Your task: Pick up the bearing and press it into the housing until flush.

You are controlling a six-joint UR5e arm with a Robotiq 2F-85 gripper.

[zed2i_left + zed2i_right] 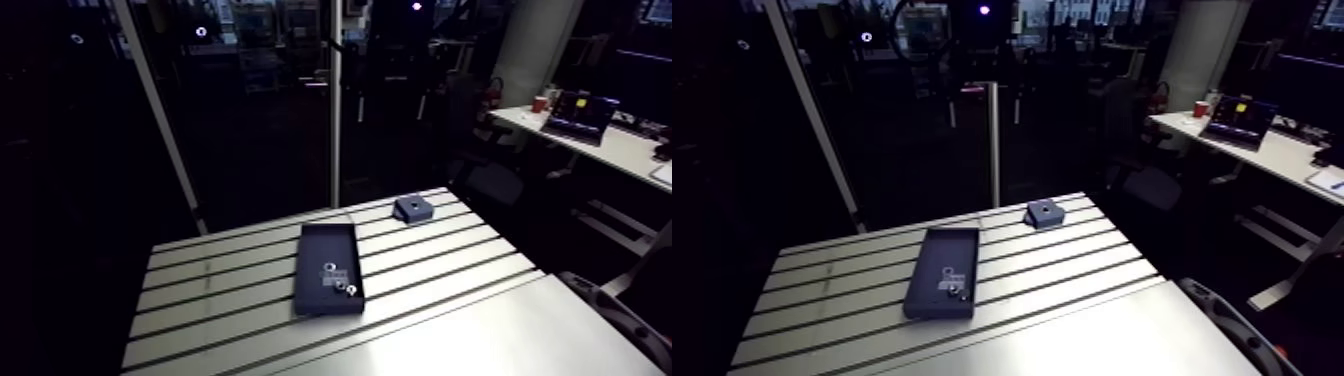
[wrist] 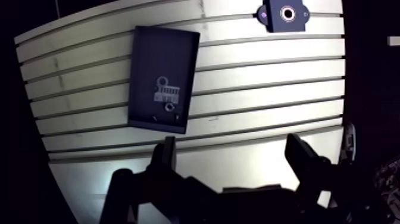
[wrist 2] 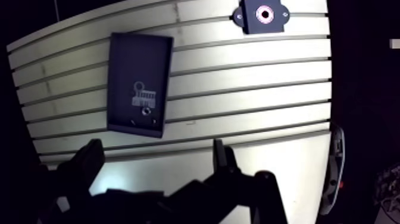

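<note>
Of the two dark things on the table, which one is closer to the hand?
The long flat tray, just ahead of the open hand; the small square housing with a round hole sits far across the table.

No legible text; pale printed mark on tray (image 2: 162, 55) unreadable.

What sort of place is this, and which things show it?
Probably a robotics assembly bench: a slotted aluminium table, a dark tray holding a small bearing, a bored housing block, and an open gripper hanging above.
</note>
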